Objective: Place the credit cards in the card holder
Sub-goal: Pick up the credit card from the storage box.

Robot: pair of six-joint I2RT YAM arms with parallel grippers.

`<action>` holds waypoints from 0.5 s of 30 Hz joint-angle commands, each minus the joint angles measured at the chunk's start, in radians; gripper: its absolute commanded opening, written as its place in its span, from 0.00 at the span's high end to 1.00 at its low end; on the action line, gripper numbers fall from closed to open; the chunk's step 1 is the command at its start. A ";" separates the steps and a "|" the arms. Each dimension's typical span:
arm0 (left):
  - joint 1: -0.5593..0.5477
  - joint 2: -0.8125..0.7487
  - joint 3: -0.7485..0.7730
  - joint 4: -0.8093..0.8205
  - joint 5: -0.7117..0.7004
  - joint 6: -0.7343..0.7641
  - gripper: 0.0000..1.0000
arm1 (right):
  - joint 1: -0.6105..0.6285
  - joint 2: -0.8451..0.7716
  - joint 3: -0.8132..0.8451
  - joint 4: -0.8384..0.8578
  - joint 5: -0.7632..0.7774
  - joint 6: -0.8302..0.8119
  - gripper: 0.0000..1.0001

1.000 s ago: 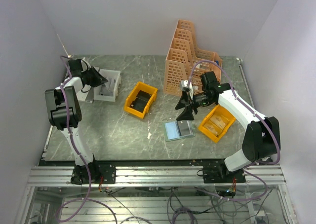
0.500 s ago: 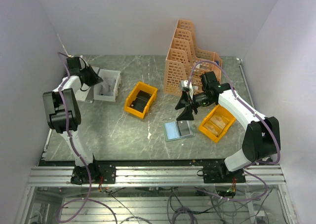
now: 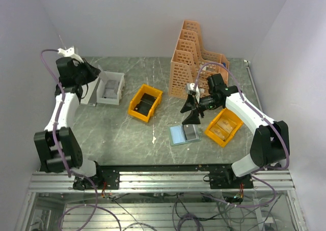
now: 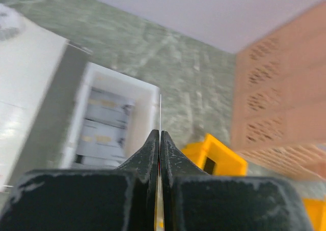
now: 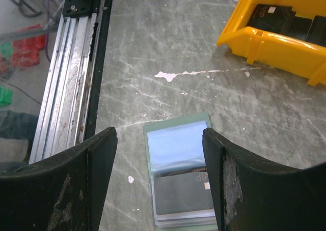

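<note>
I logged the left gripper [image 4: 160,135] pinched shut on what looked like a thin credit card [image 4: 160,106], edge-on, above the white box [image 4: 146,106]. The right gripper [image 5: 159,134] hung wide open and empty over the card holder [image 5: 181,175], which lay unfolded on the table [image 5: 168,37].

The card holder [image 3: 184,134] is lying opened flat on the table [image 3: 127,137], toward its front edge, with its two halves side by side. In the right wrist view its grey-green border is framing a bluish clear pocket on one half, and a dark card [image 5: 183,191] with a small chip is sitting in the pocket of the other half. One credit card [image 4: 160,111] is being pinched between the closed fingers of the left gripper [image 4: 160,137]. It is showing edge-on as a thin pale line sticking out past the fingertips, above the white box [image 4: 119,74]. More flat grey cards [image 4: 104,129] are lying inside that box, blurred
</note>
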State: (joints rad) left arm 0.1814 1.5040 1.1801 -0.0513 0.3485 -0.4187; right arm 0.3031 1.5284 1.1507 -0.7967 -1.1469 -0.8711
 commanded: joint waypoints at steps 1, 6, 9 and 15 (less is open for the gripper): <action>-0.069 -0.170 -0.180 0.232 0.215 -0.145 0.93 | -0.002 -0.061 -0.016 -0.011 -0.059 -0.066 0.32; -0.272 -0.388 -0.404 0.484 0.276 -0.268 0.93 | -0.012 -0.130 -0.043 0.020 -0.093 -0.091 0.32; -0.410 -0.481 -0.515 0.633 0.218 -0.313 0.93 | -0.015 -0.155 -0.016 0.016 -0.102 -0.060 0.32; -0.657 -0.583 -0.651 0.788 0.093 -0.347 0.93 | -0.015 -0.181 0.166 -0.155 -0.120 -0.046 0.32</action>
State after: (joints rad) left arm -0.3645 0.9611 0.5945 0.5201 0.5343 -0.7174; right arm 0.2955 1.3823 1.2011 -0.8524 -1.2289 -0.9287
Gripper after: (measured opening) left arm 0.071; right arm 0.679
